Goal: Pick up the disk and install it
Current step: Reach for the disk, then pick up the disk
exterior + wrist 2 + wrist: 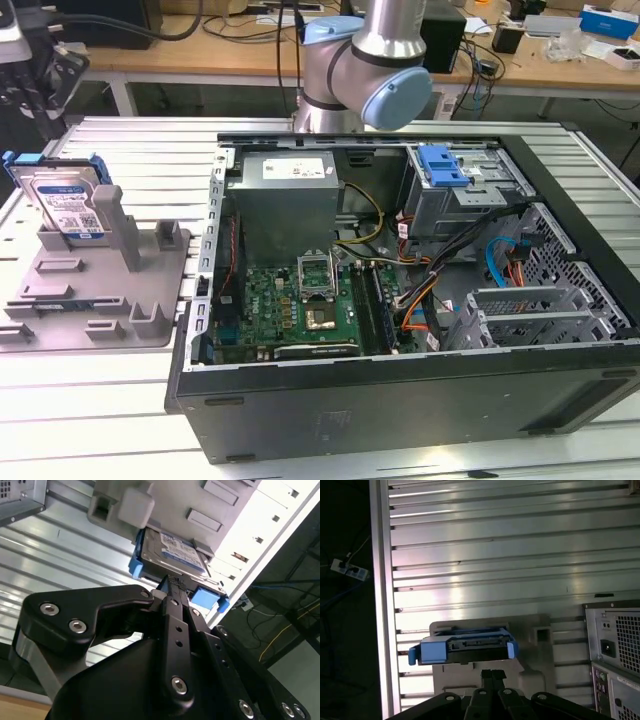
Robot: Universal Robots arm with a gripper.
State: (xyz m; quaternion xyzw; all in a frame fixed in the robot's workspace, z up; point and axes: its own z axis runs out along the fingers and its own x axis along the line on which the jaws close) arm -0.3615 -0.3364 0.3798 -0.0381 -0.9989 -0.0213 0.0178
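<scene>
The gripper (172, 583), closed together on nothing, points at the disk (172, 552), just above it. The exterior view shows its label (80, 215): it stands on edge in a holder (100, 290) at the table's (80, 400) edge.

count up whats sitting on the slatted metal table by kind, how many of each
disk: 1
grey holder: 1
open computer case: 1
memory stick: 1
total: 4
</scene>
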